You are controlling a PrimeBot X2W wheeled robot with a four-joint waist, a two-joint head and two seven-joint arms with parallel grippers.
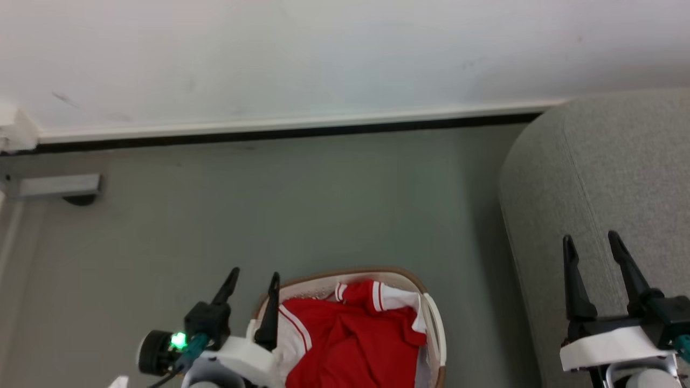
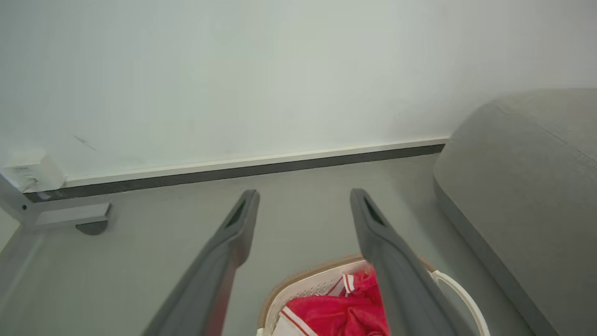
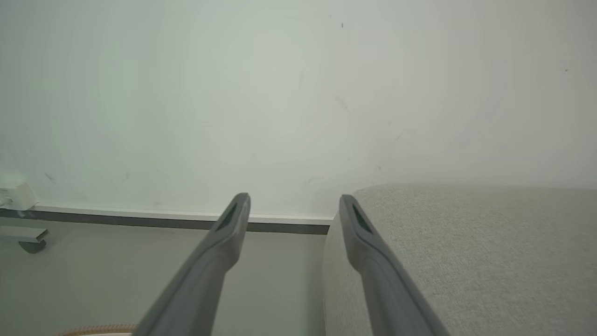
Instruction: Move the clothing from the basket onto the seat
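Grey floor (image 1: 302, 205) carries a white perforated brown-rimmed basket (image 1: 434, 323) holding red white-trimmed clothing (image 1: 350, 339), left of the grey woven seat (image 1: 604, 172). Left gripper (image 1: 256, 272) and right gripper (image 1: 588, 235) stand released.

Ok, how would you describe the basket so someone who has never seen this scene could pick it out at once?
Start at the big grey sofa on the right; on the grey-green floor to its left, near the bottom of the head view, stands the basket. It is white perforated plastic with a brown rim, and it alone holds red clothing with white trim.
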